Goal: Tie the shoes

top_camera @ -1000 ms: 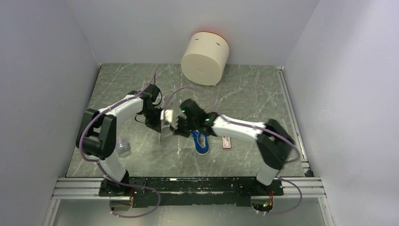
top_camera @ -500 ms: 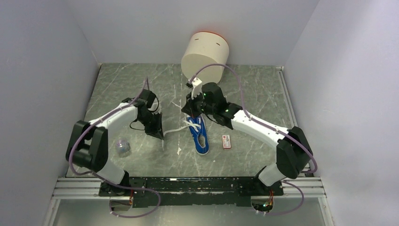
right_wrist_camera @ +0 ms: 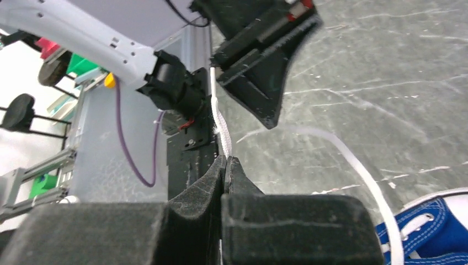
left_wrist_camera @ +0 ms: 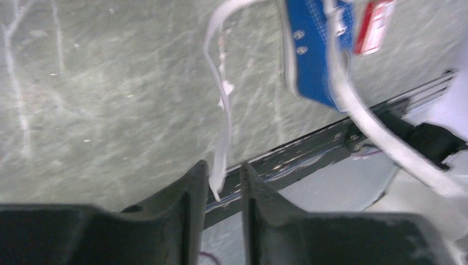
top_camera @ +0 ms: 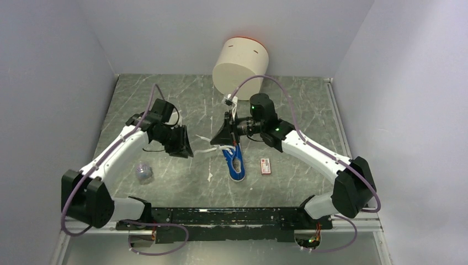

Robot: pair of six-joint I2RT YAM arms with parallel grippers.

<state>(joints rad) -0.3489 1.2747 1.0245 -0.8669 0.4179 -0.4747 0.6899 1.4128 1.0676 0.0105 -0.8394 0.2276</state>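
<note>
My table: one grey-green top with a marbled pattern and pale veins, and a metal rail along the near edge.

Lying on it:
- One cream round tub, at the far edge, against the back wall.
- One small blue sneaker with a white sole, near the middle, set lengthwise from far to near. Its white laces run out to the left.
- One flat red-and-white packet, just right of the sneaker, apart from it.
- One white scrap, left of the sneaker.
- One small clear lump, well to the left; I cannot tell what it is.
</note>
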